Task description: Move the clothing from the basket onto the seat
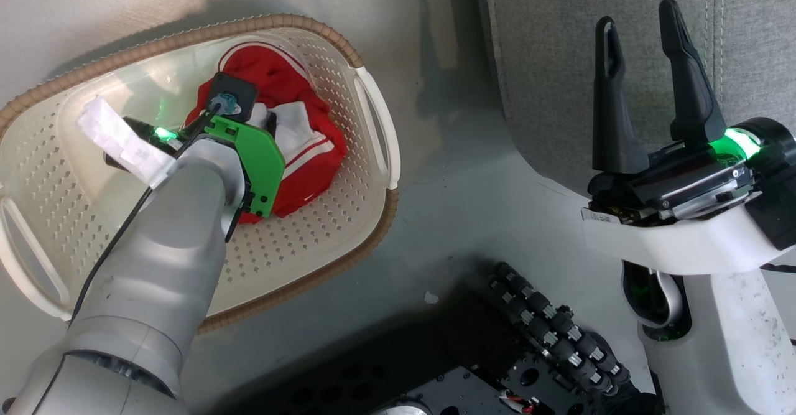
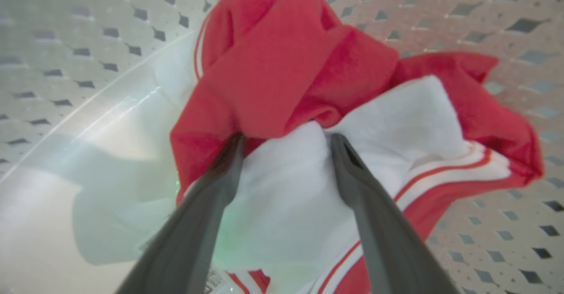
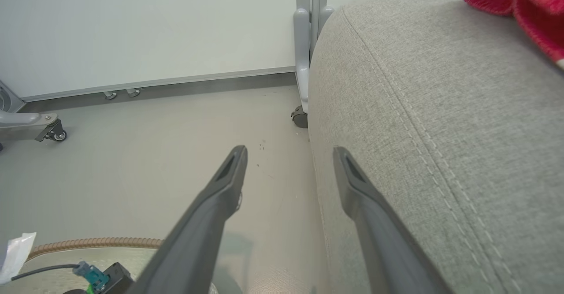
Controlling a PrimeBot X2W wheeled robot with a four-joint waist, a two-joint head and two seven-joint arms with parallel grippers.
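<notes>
While spread (wide), left hand on clothing.

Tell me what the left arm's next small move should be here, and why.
Probably close the left gripper. Its jaws stand open, with the fingers pressed into the red and white garment in the basket and a white fold bunched between them, so a grip looks ready. Nothing is held yet.
</notes>
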